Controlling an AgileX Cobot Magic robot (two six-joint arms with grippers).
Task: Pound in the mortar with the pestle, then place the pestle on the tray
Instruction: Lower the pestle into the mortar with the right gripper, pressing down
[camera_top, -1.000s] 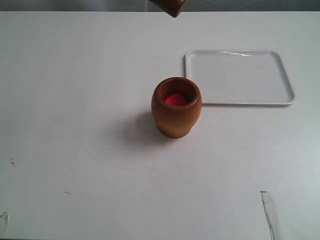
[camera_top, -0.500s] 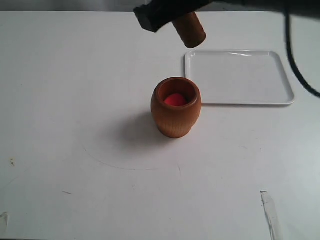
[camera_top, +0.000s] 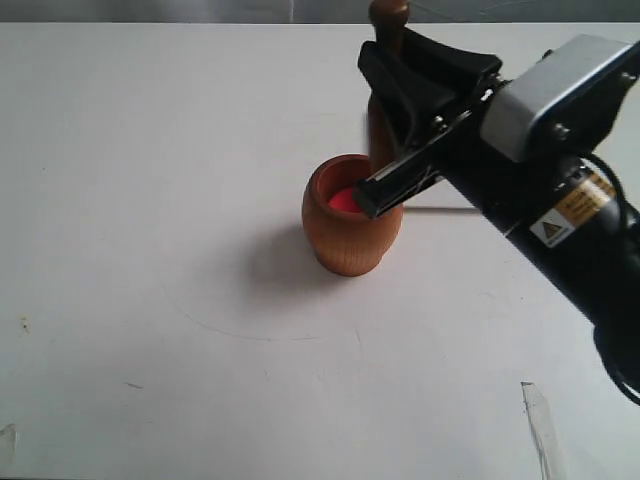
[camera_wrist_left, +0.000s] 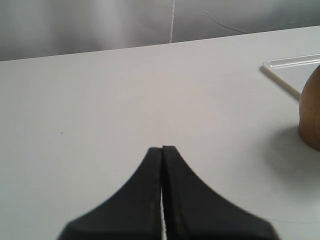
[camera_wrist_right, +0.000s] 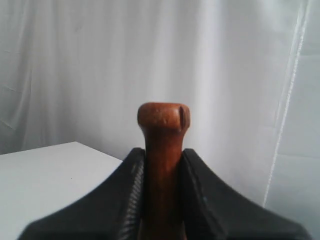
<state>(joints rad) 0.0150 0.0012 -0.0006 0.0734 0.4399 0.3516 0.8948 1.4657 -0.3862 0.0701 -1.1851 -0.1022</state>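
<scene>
The light brown mortar (camera_top: 348, 232) stands mid-table with the red ball (camera_top: 343, 197) showing inside. My right gripper (camera_top: 372, 130) reaches in from the right and is shut on the dark brown pestle (camera_top: 381, 128), which stands upright, knob (camera_top: 388, 14) on top. The pestle's thick lower end is at the mortar's far right rim, hidden behind the lower finger (camera_top: 395, 183). The right wrist view shows the handle (camera_wrist_right: 162, 120) clamped between the fingers. The right arm covers most of the white tray (camera_wrist_left: 292, 70). My left gripper (camera_wrist_left: 162, 148) hovers shut over bare table, beside the mortar (camera_wrist_left: 311, 110).
A strip of clear tape (camera_top: 541, 428) lies near the front right of the white table. Small marks (camera_top: 24, 324) dot the front left. The table's far edge (camera_top: 180, 24) runs along the top, with a white curtain (camera_wrist_right: 240, 75) beyond.
The right arm has swung down into view from the far side. The pestle went from tilted above the table to upright at the mortar's mouth. The mortar has not moved.
</scene>
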